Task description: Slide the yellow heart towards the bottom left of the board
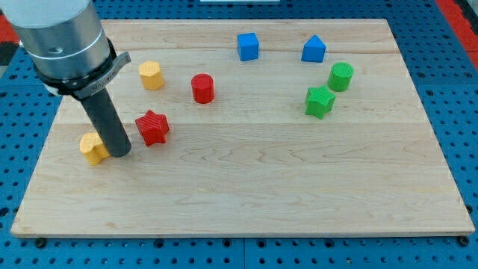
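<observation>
Down on the board's left side: my tip point(119, 153), planted right against the yellow heart point(93, 149), touching its right-hand edge. No hand or jaws on this rig, just a straight dark rod, so nothing clenched, nothing grasped, only contact at the side of the block. Heart sitting near the view's left edge of the wooden board point(246, 187), about halfway down, still short of the bottom left corner. Just right of the rod, very near it: the red star point(152, 127), apart from the heart with the rod between them. Higher up, towards the view's top: a yellow block, roughly hexagonal point(151, 75), and beside it to the right a red cylinder point(202, 88). Over at the top, right of centre: a blue cube point(248, 46), and further right a blue block with a peaked top point(314, 49), exact shape hard to call. Below that one, a green cylinder point(341, 76) and a green star point(320, 101), close together, well apart from the action on the left. Blue pegboard point(448, 30) showing all around the board.
</observation>
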Robot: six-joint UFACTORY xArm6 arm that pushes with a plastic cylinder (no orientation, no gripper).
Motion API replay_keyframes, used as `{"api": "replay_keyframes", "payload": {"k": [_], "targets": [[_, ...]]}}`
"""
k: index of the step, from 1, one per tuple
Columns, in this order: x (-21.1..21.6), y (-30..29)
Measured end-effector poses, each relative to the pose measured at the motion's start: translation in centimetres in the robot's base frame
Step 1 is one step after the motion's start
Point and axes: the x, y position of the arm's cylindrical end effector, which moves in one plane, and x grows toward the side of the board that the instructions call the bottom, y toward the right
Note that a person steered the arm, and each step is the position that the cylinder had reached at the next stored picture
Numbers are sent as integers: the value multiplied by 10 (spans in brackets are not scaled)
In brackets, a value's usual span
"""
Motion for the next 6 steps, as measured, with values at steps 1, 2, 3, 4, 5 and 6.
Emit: {"api": "replay_keyframes", "payload": {"k": [1, 2, 3, 4, 5, 6], "targets": [[-20, 0], [-46, -14], [-46, -35], [-38, -39], [-15, -30], [14, -16]]}}
